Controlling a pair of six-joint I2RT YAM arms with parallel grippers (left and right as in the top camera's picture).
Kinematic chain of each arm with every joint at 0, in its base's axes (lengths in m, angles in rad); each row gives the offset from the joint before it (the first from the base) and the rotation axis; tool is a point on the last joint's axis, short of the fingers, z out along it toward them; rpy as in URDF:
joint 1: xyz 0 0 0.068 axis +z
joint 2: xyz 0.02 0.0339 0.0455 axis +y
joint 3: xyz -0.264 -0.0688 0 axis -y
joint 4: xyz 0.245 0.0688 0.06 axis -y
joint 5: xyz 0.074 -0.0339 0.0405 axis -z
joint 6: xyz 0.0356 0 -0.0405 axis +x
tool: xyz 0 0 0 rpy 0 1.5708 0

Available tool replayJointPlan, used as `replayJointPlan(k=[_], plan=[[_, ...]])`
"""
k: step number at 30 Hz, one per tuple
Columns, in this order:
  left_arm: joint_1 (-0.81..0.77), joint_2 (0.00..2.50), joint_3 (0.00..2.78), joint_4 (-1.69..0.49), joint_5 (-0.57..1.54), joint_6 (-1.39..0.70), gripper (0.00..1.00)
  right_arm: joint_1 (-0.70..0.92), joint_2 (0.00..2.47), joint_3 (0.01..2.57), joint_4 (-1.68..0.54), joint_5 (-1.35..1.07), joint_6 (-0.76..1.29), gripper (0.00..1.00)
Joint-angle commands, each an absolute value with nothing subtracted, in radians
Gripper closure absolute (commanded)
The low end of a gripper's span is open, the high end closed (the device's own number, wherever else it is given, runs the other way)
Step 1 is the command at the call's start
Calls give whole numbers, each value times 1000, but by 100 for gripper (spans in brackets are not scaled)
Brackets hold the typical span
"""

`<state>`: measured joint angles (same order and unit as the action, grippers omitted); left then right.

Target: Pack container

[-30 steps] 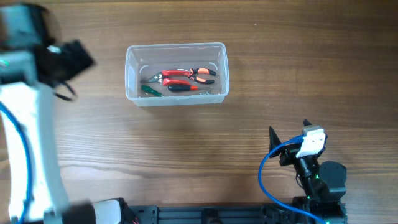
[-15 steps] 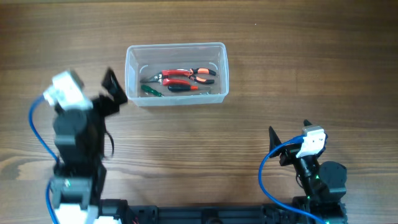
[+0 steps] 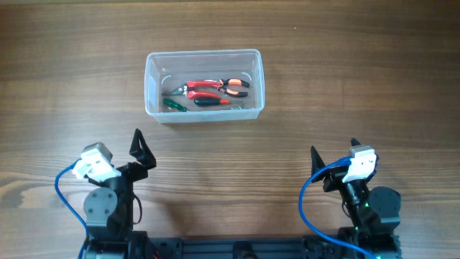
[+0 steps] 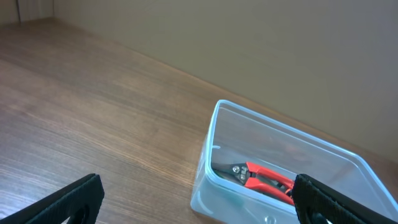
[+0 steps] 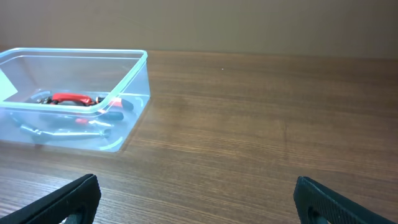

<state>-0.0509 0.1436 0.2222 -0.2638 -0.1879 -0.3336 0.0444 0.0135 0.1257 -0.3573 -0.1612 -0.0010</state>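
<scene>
while both arms sit folded at the near edge of the wooden surface (image 3: 359,72), the container (image 3: 203,52) stands well apart from them toward the far side, left of centre. inside it lie red pliers (image 3: 205,86), orange-and-black pliers (image 3: 235,86) just to their right, a green-handled tool (image 3: 172,105) by the left wall and a dark-handled tool (image 3: 208,102) on the near side of the red pair, all flat on the bottom. the left gripper (image 3: 142,150), at the front left, is spread wide and holds nothing; its wrist camera looks across the wood at a corner of the container, with red handles showing through the clear wall. the right gripper (image 3: 333,152), at the front right, is likewise spread wide and holds nothing, its camera taking in the container at upper left. a blue cable (image 3: 59,191) loops beside each arm.
</scene>
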Motion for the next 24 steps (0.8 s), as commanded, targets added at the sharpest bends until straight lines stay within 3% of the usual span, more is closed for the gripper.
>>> replayJointPlan(k=[1,15,24], plan=[[-54,77,182,-267,-178,-321,0,47,2,124,-351,-178,-8,0],[-54,17,83,-263,-184,-309,0,47,2,124,-351,-178,-8,0],[-54,12,83,-266,-120,-108,0,47,2,124,-351,-178,-8,0]])
